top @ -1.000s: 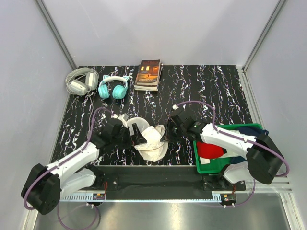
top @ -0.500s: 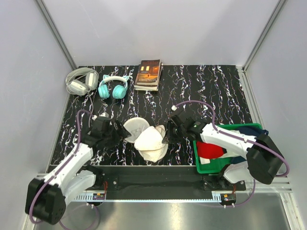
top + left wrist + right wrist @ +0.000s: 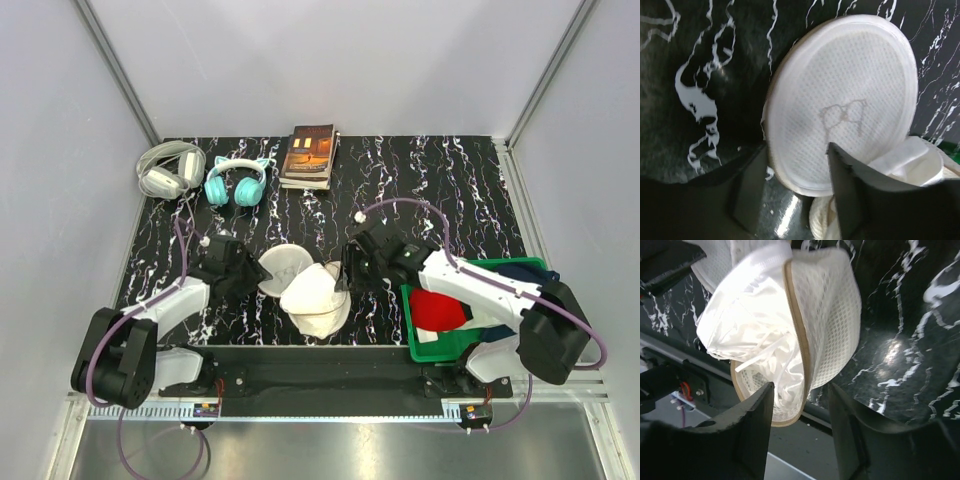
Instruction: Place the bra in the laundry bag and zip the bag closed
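The laundry bag (image 3: 283,264) lies open at the table's front middle, its round mesh face with the small tan drawing (image 3: 842,115) tipped up toward my left wrist. The white bra (image 3: 750,315) sits bunched inside the other half, its thin straps showing behind the tan zip rim (image 3: 799,360). My left gripper (image 3: 252,272) (image 3: 796,148) is at the bag's left, jaws apart, with the lid's lower rim between them. My right gripper (image 3: 345,278) (image 3: 801,386) is at the bag's right, open and straddling the zip rim without gripping it.
A green tray (image 3: 412,335) at the front right holds a red cloth (image 3: 435,312) and a dark blue cloth (image 3: 520,272). White-grey headphones (image 3: 165,170), teal cat-ear headphones (image 3: 236,182) and a book (image 3: 310,153) lie along the back. The table's front edge is just below the bag.
My left gripper drew back left out of the bag and its jaws narrowed around the lid's rim. My right gripper went from shut on the bag's edge to open.
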Action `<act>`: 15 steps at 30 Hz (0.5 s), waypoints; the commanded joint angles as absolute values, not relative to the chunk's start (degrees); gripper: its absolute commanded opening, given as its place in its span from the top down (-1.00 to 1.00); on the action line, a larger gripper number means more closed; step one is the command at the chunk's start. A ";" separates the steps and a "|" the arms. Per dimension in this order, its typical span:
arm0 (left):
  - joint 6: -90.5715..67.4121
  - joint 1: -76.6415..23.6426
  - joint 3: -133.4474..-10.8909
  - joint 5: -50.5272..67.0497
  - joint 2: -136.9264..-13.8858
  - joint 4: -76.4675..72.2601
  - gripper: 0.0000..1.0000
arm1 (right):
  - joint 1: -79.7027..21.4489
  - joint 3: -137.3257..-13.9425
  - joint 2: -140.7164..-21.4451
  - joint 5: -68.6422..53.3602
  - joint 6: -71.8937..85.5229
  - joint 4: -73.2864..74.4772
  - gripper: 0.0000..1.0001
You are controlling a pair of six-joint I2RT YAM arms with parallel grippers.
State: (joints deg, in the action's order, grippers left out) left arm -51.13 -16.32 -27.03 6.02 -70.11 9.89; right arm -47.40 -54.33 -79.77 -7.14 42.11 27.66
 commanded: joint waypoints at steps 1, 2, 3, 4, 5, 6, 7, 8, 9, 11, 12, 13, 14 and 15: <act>-49.84 -16.00 -25.05 5.19 -69.61 2.55 0.00 | -46.93 -65.97 -80.06 6.22 33.86 39.71 -0.16; -48.96 -16.00 -24.87 4.40 -68.04 2.72 0.01 | -47.02 -67.66 -80.68 7.63 32.79 40.94 -0.20; -48.43 -16.00 -24.96 4.22 -67.24 2.64 0.01 | -46.93 -69.33 -81.29 9.21 31.83 42.09 -0.22; -47.91 -16.00 -25.05 3.87 -66.45 3.16 0.01 | -46.93 -72.48 -83.30 9.05 30.25 42.10 -0.24; -47.29 -16.00 -25.40 3.00 -64.97 3.69 0.01 | -46.93 -74.16 -84.71 8.36 29.54 41.84 -0.24; -46.94 -16.00 -25.66 2.64 -64.26 4.56 0.09 | -47.11 -75.75 -86.29 5.48 29.01 40.88 -0.24; -46.59 -16.00 -25.75 2.29 -63.64 5.01 0.12 | -47.20 -79.24 -89.70 3.88 28.39 40.35 -0.23; -46.06 -16.00 -26.01 2.02 -62.50 5.18 0.17 | -47.46 -80.84 -91.56 2.30 28.21 39.56 -0.22; -45.88 -16.00 -26.19 1.93 -62.06 5.62 0.22 | -47.81 -82.25 -93.32 0.20 28.04 36.85 -0.18; -45.53 -16.00 -26.54 2.02 -61.18 6.06 0.28 | -47.99 -84.81 -98.33 -3.59 28.30 33.77 -0.11; -45.44 -16.00 -26.63 2.28 -61.00 6.33 0.34 | -48.25 -85.60 -100.09 -5.69 28.56 31.14 -0.10; -45.35 -16.00 -26.80 2.37 -60.56 6.59 0.36 | -48.43 -86.82 -102.89 -6.76 28.91 30.07 -0.08; -45.09 -16.00 -27.15 2.72 -60.21 6.94 0.37 | -48.69 -87.44 -104.31 -8.25 29.35 29.28 -0.04; -45.00 -16.00 -27.33 2.99 -60.03 7.12 0.37 | -48.95 -87.89 -105.28 -8.87 29.53 27.61 -0.02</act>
